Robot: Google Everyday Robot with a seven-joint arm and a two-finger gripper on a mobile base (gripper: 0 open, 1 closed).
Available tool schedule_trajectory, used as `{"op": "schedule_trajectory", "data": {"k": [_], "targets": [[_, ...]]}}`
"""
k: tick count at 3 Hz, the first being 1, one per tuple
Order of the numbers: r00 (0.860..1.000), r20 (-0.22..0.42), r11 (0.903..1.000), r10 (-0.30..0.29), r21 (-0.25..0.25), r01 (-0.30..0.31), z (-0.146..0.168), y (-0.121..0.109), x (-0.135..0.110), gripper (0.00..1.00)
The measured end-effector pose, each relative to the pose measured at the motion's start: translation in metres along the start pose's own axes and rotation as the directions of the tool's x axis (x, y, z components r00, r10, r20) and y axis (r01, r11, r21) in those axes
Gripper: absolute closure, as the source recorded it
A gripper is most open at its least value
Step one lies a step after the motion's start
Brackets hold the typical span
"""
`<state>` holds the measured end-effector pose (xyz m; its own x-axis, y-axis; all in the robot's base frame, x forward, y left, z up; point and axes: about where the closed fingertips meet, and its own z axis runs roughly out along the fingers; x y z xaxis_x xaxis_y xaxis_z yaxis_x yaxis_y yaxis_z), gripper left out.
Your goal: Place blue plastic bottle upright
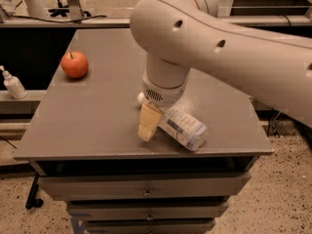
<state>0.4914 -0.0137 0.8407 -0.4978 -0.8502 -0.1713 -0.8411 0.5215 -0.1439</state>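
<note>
The blue plastic bottle lies on its side near the front edge of the grey table. It is clear, with a pale blue-and-white label, and its white cap points back left. My gripper comes down from the big cream arm and sits at the bottle's neck end, touching or almost touching its left side. The wrist hides the bottle's neck.
A red apple stands at the table's back left. A small white pump bottle stands on a lower ledge left of the table. Drawers run below the table top. The bottle's base is close to the table's front edge.
</note>
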Motion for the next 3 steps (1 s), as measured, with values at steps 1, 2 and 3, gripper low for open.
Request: {"op": "schedule_trajectory", "data": {"k": [1, 2, 3], "targets": [[0.999, -0.016, 0.9994, 0.033, 0.002, -0.033, 0.009, -0.010, 0.007, 0.40], [0.998, -0.019, 0.9979, 0.065, -0.006, -0.065, 0.010, -0.017, 0.011, 0.63], [0.995, 0.044, 0.9962, 0.085, -0.025, -0.084, -0.004, -0.032, 0.002, 0.87]]}}
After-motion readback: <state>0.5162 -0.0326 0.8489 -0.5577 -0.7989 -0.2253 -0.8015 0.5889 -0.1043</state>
